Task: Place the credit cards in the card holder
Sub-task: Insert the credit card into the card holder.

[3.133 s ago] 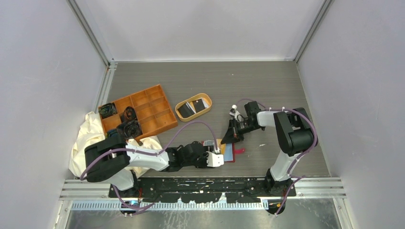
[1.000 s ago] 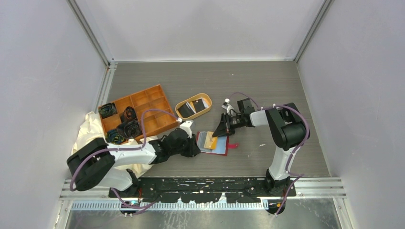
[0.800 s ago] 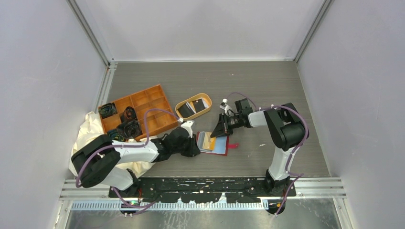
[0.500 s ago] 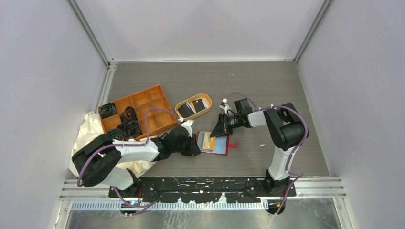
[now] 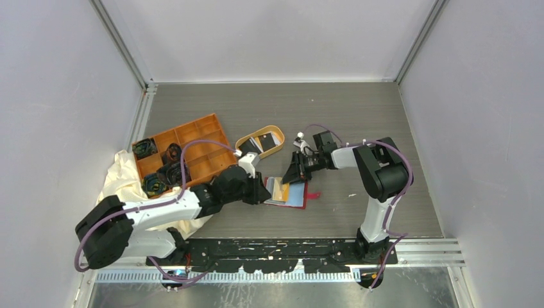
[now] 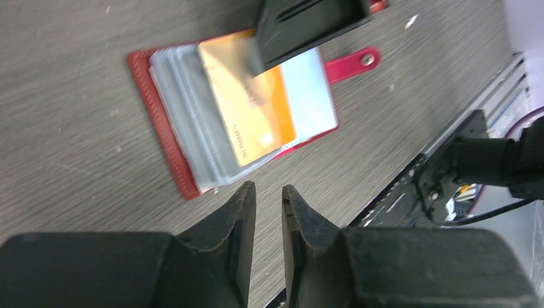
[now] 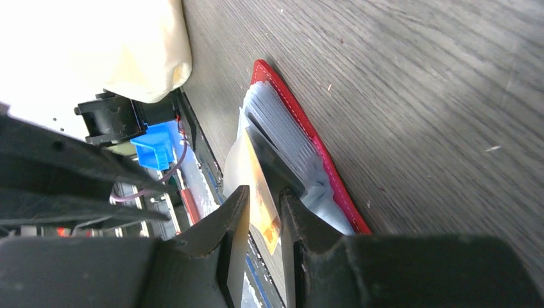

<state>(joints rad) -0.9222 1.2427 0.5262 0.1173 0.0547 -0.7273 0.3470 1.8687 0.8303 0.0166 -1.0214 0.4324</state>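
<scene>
The red card holder lies open on the table; its grey-clear sleeves and red edge show in the left wrist view. An orange card lies on the sleeves. My right gripper reaches down onto the card's far end, and the card shows between its nearly closed fingers. My left gripper hovers just left of the holder, its fingers close together with nothing between them. Black and pale credit cards lie in the tan dish.
The oval tan dish sits behind the holder. An orange compartment tray with dark items stands at the left, beside a cream cloth. The holder's snap tab points right. The metal rail runs along the near edge.
The holder and my right gripper have shifted up and left together since the oldest frame. My left gripper pulled back to the holder's left side and has now edged closer.
</scene>
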